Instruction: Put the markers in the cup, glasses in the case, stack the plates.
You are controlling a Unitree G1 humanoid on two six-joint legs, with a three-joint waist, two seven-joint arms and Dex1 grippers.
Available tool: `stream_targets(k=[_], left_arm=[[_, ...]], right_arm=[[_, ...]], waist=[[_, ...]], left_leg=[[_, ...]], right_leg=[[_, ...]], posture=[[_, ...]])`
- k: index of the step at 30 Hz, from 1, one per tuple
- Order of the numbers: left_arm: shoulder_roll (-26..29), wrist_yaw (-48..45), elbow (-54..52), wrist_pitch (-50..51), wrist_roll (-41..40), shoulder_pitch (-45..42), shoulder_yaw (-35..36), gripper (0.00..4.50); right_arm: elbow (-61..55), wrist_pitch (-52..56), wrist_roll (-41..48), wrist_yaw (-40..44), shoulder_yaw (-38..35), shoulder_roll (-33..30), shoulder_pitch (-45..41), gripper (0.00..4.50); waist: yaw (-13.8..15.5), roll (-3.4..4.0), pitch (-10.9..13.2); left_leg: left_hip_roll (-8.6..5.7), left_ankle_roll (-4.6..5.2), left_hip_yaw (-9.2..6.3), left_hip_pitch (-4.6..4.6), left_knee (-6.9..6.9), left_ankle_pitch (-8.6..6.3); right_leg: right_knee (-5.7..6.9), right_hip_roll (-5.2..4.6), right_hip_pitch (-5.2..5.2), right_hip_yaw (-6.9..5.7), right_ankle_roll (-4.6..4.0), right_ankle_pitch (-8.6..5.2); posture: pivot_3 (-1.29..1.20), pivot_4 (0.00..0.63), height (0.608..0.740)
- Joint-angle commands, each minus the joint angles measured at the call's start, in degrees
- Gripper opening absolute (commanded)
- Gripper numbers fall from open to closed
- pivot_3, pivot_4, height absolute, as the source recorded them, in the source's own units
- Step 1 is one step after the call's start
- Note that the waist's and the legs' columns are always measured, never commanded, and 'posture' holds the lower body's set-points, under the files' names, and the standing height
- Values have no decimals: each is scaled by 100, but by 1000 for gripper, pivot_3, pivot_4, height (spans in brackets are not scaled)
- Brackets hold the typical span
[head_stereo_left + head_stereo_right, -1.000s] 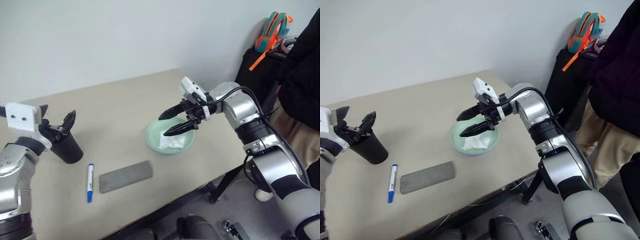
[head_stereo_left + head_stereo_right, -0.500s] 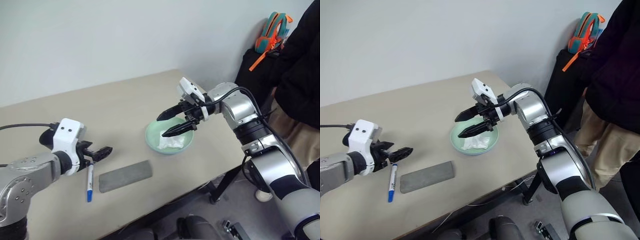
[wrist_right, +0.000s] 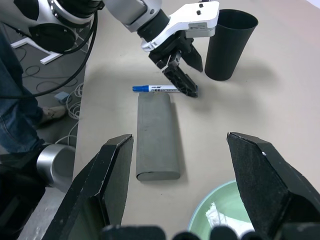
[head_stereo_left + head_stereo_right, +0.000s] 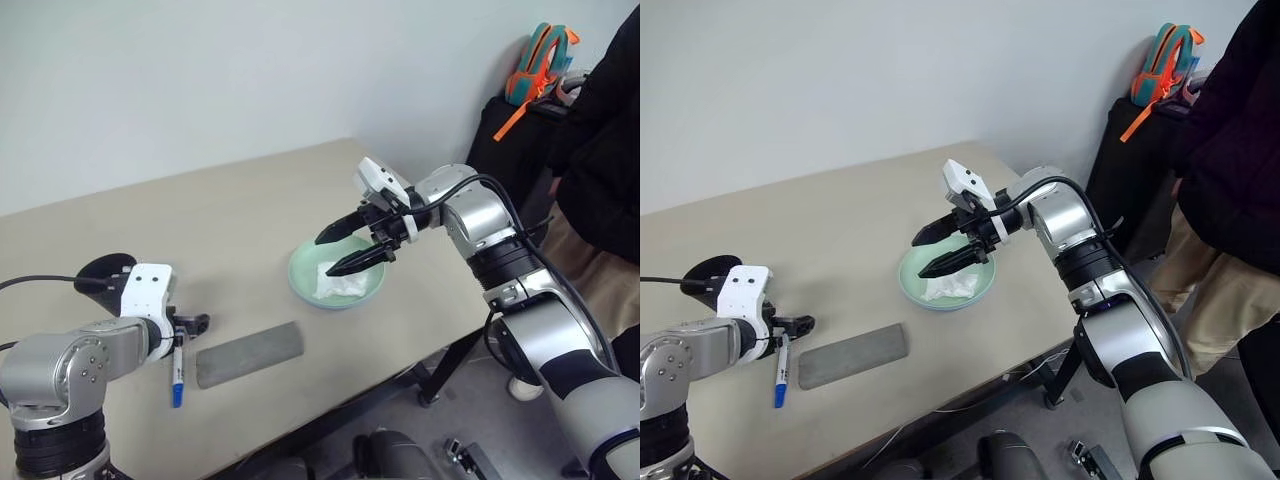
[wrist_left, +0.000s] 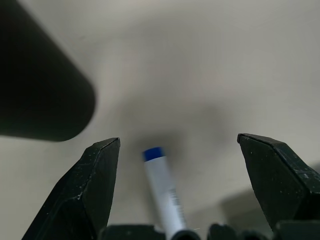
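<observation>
The blue-capped marker (image 4: 179,372) lies on the tan table (image 4: 230,220) just beside the closed grey case (image 4: 249,352), between the spread, empty jaws of the left gripper (image 3: 181,74). Bare tabletop runs behind it to the far edge. The black cup (image 3: 229,44) stands nearby, partly hidden behind the left wrist. The right gripper (image 4: 348,247) hovers released over the mint bowl (image 4: 303,282), where white tissue (image 4: 340,283) covers the middle.

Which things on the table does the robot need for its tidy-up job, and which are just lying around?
Needed for the job:
blue-capped marker
black cup
grey case
mint green bowl

Just lying about:
crumpled white tissue in that bowl
bright backpack behind the table
</observation>
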Motion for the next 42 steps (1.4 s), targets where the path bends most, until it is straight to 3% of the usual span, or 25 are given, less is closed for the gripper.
stream_targets(k=[1, 14, 17, 27, 36, 42], left_arm=[[59, 306, 117, 43, -20, -5, 8, 3983], [-196, 780, 353, 43, -403, 331, -152, 3983], [-232, 871, 386, 43, -443, 337, -194, 3437], [-61, 1051, 451, 43, -726, 396, -362, 127], [404, 364, 162, -48, -619, 133, -804, 125], [873, -1351, -469, -1706, -665, 178, -896, 125]], right_arm=[[-114, -79, 40, 37, -150, 15, -140, 3252], [-187, -61, 38, 25, -164, 22, -116, 3252], [-189, -59, 34, 25, -160, 23, -117, 3252], [-108, -98, 11, 12, -171, 32, -171, 3252], [-109, -108, 5, -3, -171, 38, -168, 3252], [-94, -109, 11, 9, -176, 47, -185, 3252]], waist=[[0, 0, 0], [0, 1, 0], [-1, 1, 0], [-100, 2, 0], [-119, 2, 0], [-103, -4, 3]], left_leg=[[-2, 0, 0, 0, 0, 0], [-32, 3, -2, 2, -2, 1], [-46, 7, -1, 4, -1, 3], [-53, 13, -5, 15, -1, 6], [-52, 14, -5, 16, -3, 7], [-62, 20, -5, -2, -2, 3]], right_leg=[[0, 0, 0, 3, 0, 0], [5, -6, 1, 37, 0, 0], [8, -7, 3, 60, 0, 0], [15, -6, 12, 68, 0, 0], [13, -1, 12, 67, 0, 0], [2, -5, 5, 67, 0, 0]], posture=[[0, 0, 738], [0, 0, 738], [0, 0, 738], [0, 0, 738], [0, 0, 738], [0, 0, 738]])
